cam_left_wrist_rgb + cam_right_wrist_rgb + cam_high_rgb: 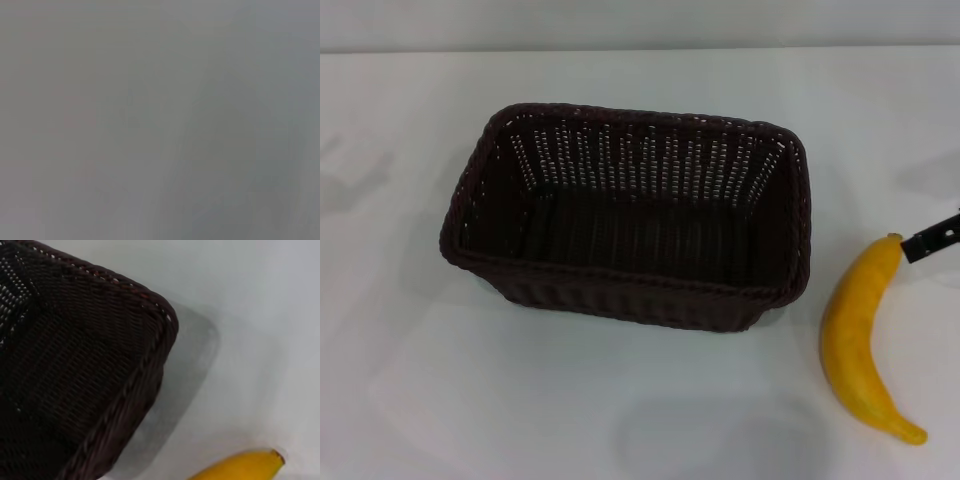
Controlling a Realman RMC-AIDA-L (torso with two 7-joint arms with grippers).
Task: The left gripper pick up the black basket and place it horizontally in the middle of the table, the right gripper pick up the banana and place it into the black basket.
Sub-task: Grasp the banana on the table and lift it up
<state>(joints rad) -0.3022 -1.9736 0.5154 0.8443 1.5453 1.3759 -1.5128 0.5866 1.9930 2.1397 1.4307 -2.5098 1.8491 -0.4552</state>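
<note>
- Head view shows the plain white tabletop (440, 420), and on it the large dark brown-black woven wicker basket (630, 235) sits about mid-table with its long axis running left to right, mouth up and empty.
- So the basket looks placed already; I judge the step in hand to be the banana pickup.
- The single curved ripe yellow banana (860, 340) lies on the tabletop just to the right of the basket, apart from it. Its long axis runs roughly near to far, one end toward the robot and the other away.
- To do this well, close across the banana's thick middle, square to its length, then lift clear of the basket's braided rim before lowering.
- A thin black bar, the tip of the right gripper (932, 238), is in the air above the banana's far end; whether its fingers are spread or closed I cannot tell.
- The left gripper is not visible.
</note>
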